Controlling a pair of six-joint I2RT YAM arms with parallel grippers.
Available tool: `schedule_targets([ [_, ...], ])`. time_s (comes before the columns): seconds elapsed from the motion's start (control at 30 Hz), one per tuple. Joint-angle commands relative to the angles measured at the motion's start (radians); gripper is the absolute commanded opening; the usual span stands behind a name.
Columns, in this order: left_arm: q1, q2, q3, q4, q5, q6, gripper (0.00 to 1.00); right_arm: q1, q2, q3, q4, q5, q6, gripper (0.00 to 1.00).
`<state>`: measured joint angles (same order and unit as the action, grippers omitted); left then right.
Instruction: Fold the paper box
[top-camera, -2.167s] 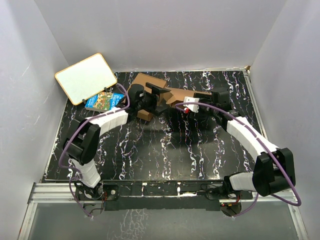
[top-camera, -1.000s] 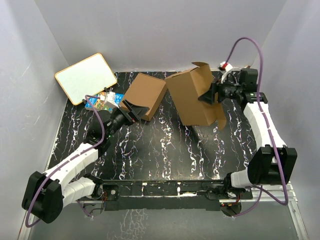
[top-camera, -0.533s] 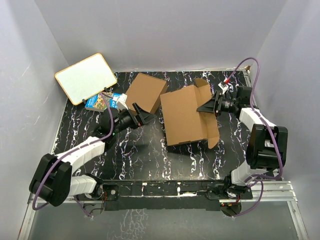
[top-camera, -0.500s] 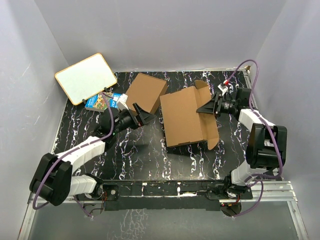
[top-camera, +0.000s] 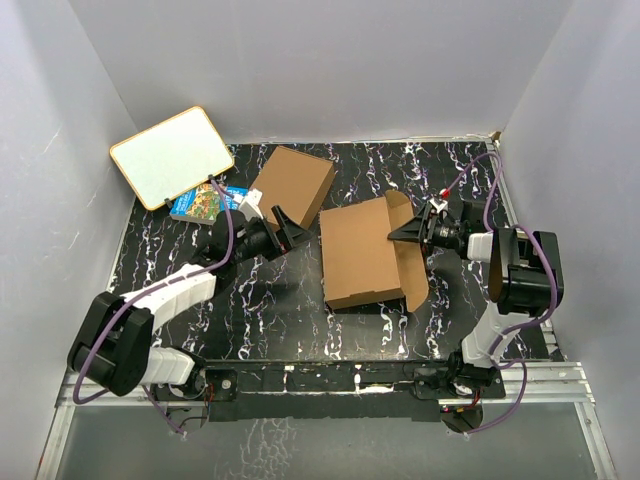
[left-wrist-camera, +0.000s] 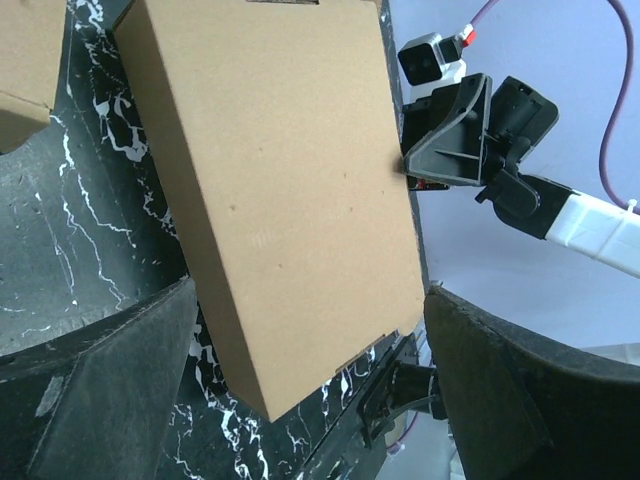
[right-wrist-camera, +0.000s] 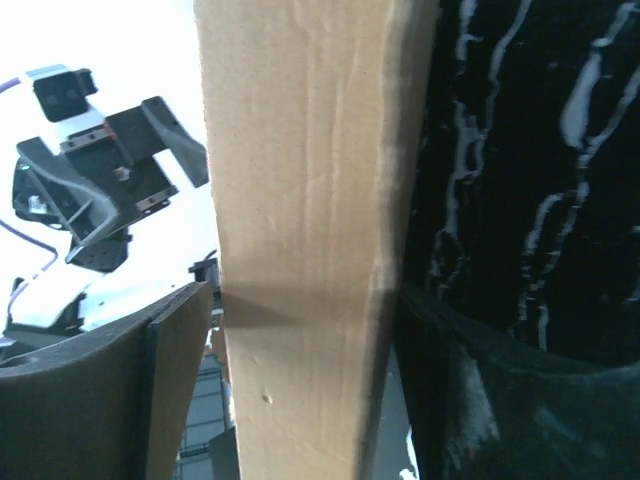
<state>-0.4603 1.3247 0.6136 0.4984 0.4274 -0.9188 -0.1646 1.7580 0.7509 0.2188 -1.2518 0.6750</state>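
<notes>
The paper box (top-camera: 362, 255) is tilted over the middle of the table, its right side raised, its brown flaps (top-camera: 415, 285) sticking out on the right. My right gripper (top-camera: 402, 232) is at its right side. In the right wrist view a cardboard wall (right-wrist-camera: 310, 180) stands between the fingers, and a thin gap shows beside the left finger (right-wrist-camera: 175, 380), so the right gripper (right-wrist-camera: 305, 295) is open around it. My left gripper (top-camera: 292, 228) stands wide open just left of the box with nothing in it. The left wrist view has the box (left-wrist-camera: 280, 190) ahead of the left gripper (left-wrist-camera: 310, 420).
A second plain brown flat box (top-camera: 293, 185) lies behind the left gripper. A colourful book (top-camera: 205, 203) and a whiteboard (top-camera: 172, 155) sit at the back left. White walls enclose the table on three sides.
The box came down from its raised, tilted hold and toward the near side, but is still tilted. The right jaws have widened. The left gripper moved toward the near side.
</notes>
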Motion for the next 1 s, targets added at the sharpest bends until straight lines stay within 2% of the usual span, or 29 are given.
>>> schedule_targets([
  [0.0, 0.002, -0.004, 0.056, -0.051, 0.000, 0.029, 0.93, 0.000, 0.011, 0.012, -0.022, 0.096, -0.089, 0.83],
  [0.07, 0.000, -0.004, 0.070, -0.085, -0.011, 0.046, 0.93, 0.002, 0.004, 0.011, -0.070, 0.132, -0.143, 0.96],
  [0.1, 0.000, -0.004, 0.077, -0.107, -0.015, 0.055, 0.93, 0.001, 0.000, 0.009, -0.084, 0.146, -0.157, 0.98],
  [0.23, -0.001, -0.012, 0.101, -0.173, -0.034, 0.093, 0.93, 0.002, -0.045, 0.054, -0.247, 0.227, -0.320, 0.98],
  [0.3, -0.003, -0.019, 0.115, -0.207, -0.049, 0.113, 0.92, 0.002, -0.070, 0.095, -0.362, 0.323, -0.416, 0.98],
  [0.4, -0.005, -0.032, 0.134, -0.255, -0.073, 0.143, 0.92, 0.002, -0.111, 0.126, -0.453, 0.470, -0.472, 0.98],
  [0.6, -0.006, -0.041, 0.146, -0.283, -0.080, 0.156, 0.92, 0.002, -0.226, 0.131, -0.527, 0.630, -0.563, 0.98],
  [0.73, -0.007, -0.034, 0.156, -0.266, -0.051, 0.143, 0.88, 0.001, -0.361, 0.105, -0.516, 0.655, -0.722, 0.97],
  [0.77, -0.010, -0.030, 0.161, -0.267, -0.046, 0.143, 0.87, 0.002, -0.398, 0.087, -0.506, 0.641, -0.768, 0.95],
  [0.83, -0.018, -0.017, 0.174, -0.278, -0.041, 0.150, 0.84, 0.002, -0.453, 0.048, -0.481, 0.590, -0.863, 0.83],
  [0.9, -0.035, 0.004, 0.196, -0.297, -0.044, 0.168, 0.81, 0.003, -0.474, 0.039, -0.499, 0.536, -0.943, 0.65],
  [0.97, -0.061, 0.029, 0.222, -0.327, -0.064, 0.196, 0.78, 0.013, -0.454, 0.048, -0.536, 0.527, -1.021, 0.43],
])
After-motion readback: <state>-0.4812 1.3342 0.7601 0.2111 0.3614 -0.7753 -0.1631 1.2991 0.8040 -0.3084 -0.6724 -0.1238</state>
